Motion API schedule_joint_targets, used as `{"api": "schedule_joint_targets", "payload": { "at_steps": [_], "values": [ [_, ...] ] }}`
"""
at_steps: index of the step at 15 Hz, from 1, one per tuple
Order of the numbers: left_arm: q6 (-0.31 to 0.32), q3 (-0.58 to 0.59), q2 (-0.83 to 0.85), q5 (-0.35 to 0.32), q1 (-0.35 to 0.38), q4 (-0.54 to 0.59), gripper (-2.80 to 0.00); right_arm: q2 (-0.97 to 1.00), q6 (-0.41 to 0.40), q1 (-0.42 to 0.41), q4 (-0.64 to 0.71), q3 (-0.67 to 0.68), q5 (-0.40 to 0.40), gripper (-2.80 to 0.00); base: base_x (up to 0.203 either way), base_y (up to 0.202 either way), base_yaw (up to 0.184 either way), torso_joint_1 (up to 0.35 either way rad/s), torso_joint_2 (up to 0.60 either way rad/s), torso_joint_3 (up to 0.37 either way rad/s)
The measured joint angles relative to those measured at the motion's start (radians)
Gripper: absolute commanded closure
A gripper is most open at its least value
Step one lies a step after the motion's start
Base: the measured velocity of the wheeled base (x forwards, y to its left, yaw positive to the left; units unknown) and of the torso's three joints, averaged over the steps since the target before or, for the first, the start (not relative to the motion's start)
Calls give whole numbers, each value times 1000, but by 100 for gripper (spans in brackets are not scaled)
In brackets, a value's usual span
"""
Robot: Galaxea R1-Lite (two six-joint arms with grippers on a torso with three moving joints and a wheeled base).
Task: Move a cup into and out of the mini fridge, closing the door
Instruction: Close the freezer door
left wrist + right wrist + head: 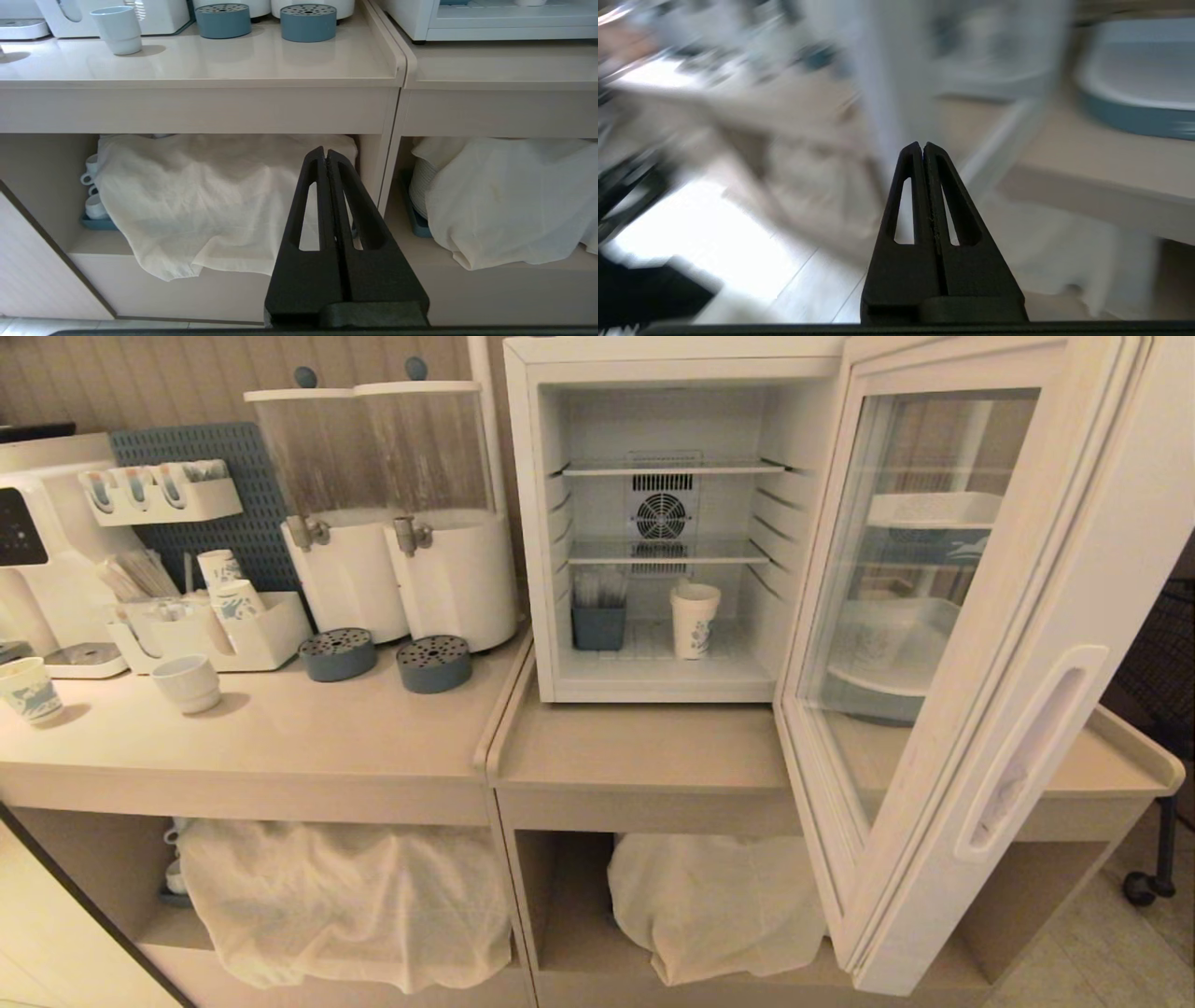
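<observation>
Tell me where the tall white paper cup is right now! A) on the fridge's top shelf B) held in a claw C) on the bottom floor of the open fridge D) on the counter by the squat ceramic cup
C: the cup stands on the floor of the mini fridge, beside a blue container, with the door swung open.

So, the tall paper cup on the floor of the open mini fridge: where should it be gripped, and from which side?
Probably at mid-height on the cup, coming level through the mini fridge front. It stands upright, a shelf sits just above its rim, so a top approach looks blocked. The door hangs open on the right.
</observation>
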Motion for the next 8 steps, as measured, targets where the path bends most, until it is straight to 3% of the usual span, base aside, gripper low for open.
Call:
{"api": "schedule_joint_targets", "payload": {
  "at_steps": [4,8],
  "values": [
    [-1,0,0,0,0,0,0,83,25,-236,-113,-19,-14,0,0,0,0,0,0,0],
    [-5,0,0,0,0,0,0,98,-15,-309,-130,-30,-49,0,0,0,0,0,0,0]
  ]
}}
